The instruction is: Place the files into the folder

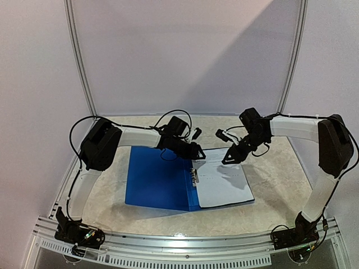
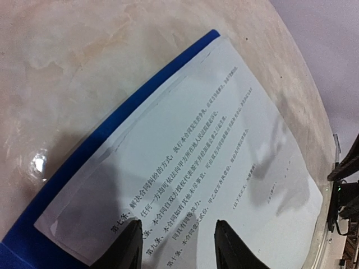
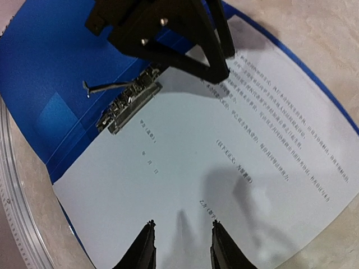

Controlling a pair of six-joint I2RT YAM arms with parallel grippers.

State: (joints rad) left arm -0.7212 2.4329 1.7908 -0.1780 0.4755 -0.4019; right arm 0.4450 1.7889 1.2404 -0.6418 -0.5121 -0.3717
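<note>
Marble worktop (image 1: 280,168): blue folder (image 1: 157,179) open, sheets (image 1: 224,182) on its right half. Above the sheets, left hand (image 1: 196,152) and right hand (image 3: 182,227) both open.

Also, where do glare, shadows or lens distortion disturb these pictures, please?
Left wrist view: a bright glare spot on the table, grey shadows across the files, whose edges curve from lens distortion; the print is readable. Right wrist view: dark shadows fall on the files, and the blue folder bows. Top view: soft, with a diagonal shadow on the back wall.
</note>
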